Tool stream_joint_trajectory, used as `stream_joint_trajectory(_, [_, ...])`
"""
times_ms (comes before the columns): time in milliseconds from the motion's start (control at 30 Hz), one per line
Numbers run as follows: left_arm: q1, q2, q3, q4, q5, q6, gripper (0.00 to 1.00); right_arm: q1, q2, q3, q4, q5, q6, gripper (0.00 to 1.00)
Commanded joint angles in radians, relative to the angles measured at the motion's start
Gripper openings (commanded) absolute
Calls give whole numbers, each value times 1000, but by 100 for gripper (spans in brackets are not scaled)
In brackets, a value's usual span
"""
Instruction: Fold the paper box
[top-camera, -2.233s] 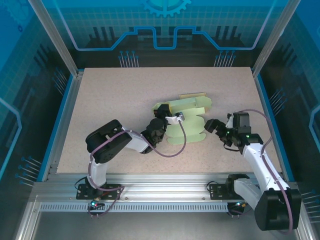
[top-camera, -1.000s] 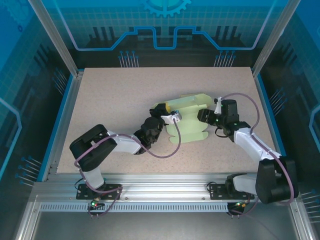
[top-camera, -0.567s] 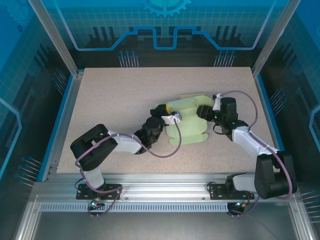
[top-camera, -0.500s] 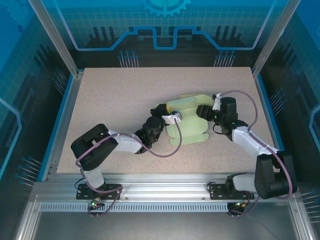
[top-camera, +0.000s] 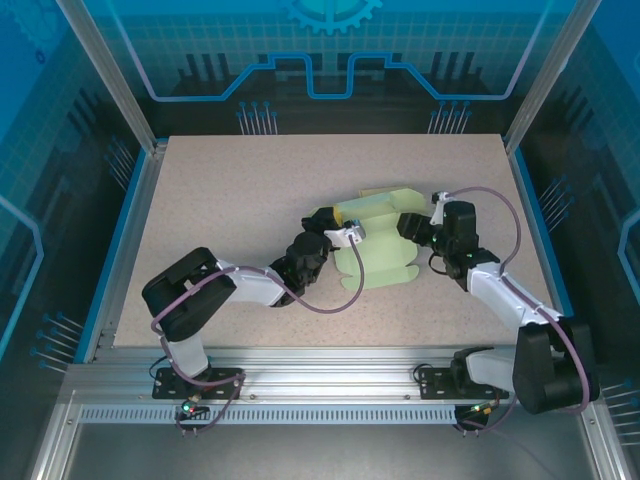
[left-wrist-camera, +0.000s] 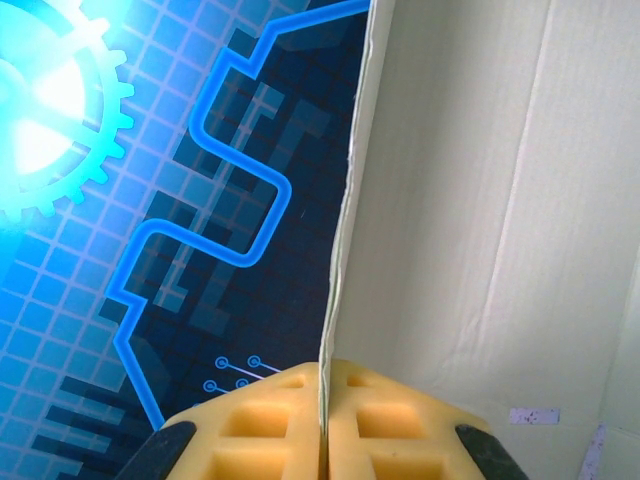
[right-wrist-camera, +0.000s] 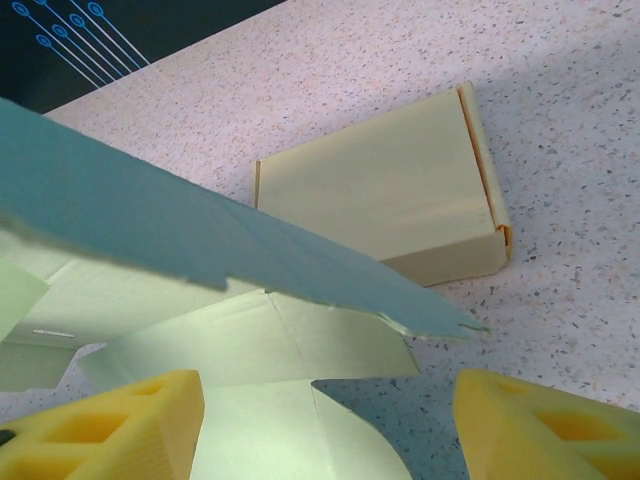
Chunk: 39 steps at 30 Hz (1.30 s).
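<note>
While the speckled table (top-camera: 220, 220) bears the green paper box (top-camera: 385, 262) centrally, my left pincer (left-wrist-camera: 322, 410) pinches its left edge and my right pincer (right-wrist-camera: 325, 405) stands spread at its right. Blue-lit walls (top-camera: 330, 70) glow beyond. Earlier that pincer hung clear.

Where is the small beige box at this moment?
In the right wrist view, the beige box lies on the table, just beyond the green paper box.

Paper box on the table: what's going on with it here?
The left gripper is shut on the edge of one panel of the green box, holding it up. The right gripper is open at the box's right flaps. The near part of the box lies flat on the table, not yet folded.
</note>
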Motion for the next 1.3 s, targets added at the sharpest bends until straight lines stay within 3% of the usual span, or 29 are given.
stream_joint_trajectory(0, [4,-4,13,21,3,-24,9,-5,17,-11,20,-6,-7,68])
stream_joint_trajectory(300, [4,-3,25,5,7,-37,9,-3,93,20,88,-70,1,64])
stream_joint_trajectory(533, [4,9,44,-12,-1,-50,9,12,65,24,119,-127,14,48])
stream_joint_trajectory(800, [2,18,63,-30,6,-68,9,37,62,-8,161,-127,35,46])
stream_joint_trajectory(1067, [2,12,60,-61,25,-94,9,70,160,12,258,-180,8,46])
stream_joint_trajectory(1267, [3,13,55,-81,31,-102,9,120,229,45,224,-147,-35,41])
